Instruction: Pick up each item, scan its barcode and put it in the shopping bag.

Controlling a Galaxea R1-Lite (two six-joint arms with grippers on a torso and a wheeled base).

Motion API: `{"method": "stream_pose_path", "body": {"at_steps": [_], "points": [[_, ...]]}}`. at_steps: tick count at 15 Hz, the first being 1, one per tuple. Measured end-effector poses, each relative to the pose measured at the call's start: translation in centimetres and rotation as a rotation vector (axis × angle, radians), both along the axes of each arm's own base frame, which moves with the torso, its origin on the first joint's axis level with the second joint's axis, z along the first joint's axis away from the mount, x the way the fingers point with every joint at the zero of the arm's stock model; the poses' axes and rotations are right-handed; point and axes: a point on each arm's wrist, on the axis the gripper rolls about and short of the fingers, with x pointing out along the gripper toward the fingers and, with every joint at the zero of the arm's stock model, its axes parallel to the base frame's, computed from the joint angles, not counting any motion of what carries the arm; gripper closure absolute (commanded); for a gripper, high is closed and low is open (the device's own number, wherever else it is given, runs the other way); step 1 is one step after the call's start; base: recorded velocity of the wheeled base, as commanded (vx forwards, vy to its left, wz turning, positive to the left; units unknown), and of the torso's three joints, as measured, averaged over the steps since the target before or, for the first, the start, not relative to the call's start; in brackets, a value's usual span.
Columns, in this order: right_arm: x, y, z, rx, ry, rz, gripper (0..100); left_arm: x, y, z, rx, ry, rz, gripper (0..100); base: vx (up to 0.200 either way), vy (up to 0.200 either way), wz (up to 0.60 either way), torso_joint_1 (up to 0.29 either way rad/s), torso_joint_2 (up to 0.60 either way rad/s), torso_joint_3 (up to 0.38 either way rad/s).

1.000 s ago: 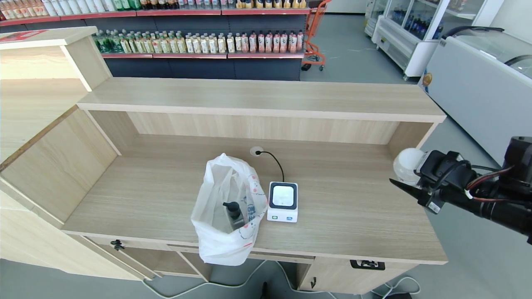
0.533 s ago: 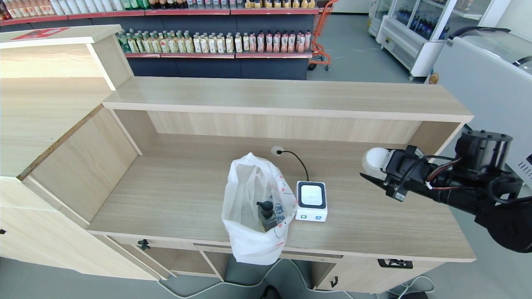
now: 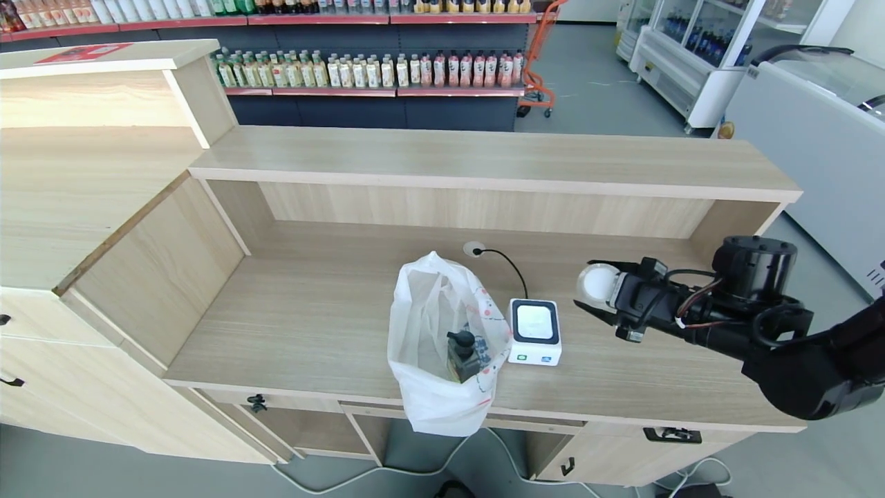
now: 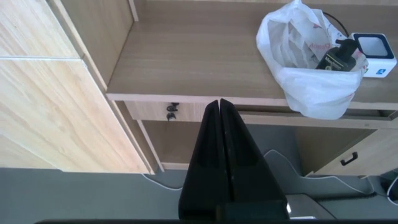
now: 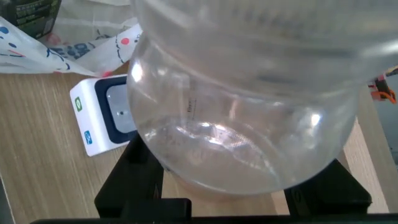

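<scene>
A round clear container (image 3: 596, 285) is held in my right gripper (image 3: 600, 302), just right of the white barcode scanner (image 3: 534, 330) and above the counter. In the right wrist view the clear container (image 5: 249, 106) hangs right of the scanner (image 5: 102, 121), with a black finger (image 5: 134, 180) either side. The white shopping bag (image 3: 435, 346) stands open left of the scanner with a dark pump bottle (image 3: 462, 353) inside. My left gripper (image 4: 219, 109) is shut and empty, above and in front of the counter's front edge, left of the bag (image 4: 305, 62).
The wooden counter (image 3: 311, 325) has a raised ledge (image 3: 484, 162) behind and a side wall (image 3: 159, 277) on the left. A black cable (image 3: 508, 266) runs from the scanner to a hole at the back. Shelves of bottles and freezers stand beyond.
The head camera has shifted. My right arm has carried the clear container leftward, from the counter's right end to just beside the scanner.
</scene>
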Motion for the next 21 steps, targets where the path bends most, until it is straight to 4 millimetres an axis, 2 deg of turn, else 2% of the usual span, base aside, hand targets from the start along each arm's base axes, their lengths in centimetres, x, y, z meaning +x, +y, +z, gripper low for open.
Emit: {"method": "stream_pose_path", "body": {"at_steps": [9,14,21], "points": [[2.8,0.7,-2.4,0.026,-0.014,0.150,100,0.0,0.0,0.0,0.000,0.000,0.000,100,0.000,0.000,0.00,0.000,0.00,0.000],[3.6,0.9,-3.3,0.032,0.004,0.203,100,0.0,0.0,0.0,0.000,0.000,0.001,100,0.000,0.000,0.00,0.000,0.00,0.000],[5.0,-0.5,-3.8,0.051,0.000,0.274,100,0.0,0.0,0.0,0.000,0.000,0.000,100,0.000,0.000,0.00,0.000,0.00,0.000]]}}
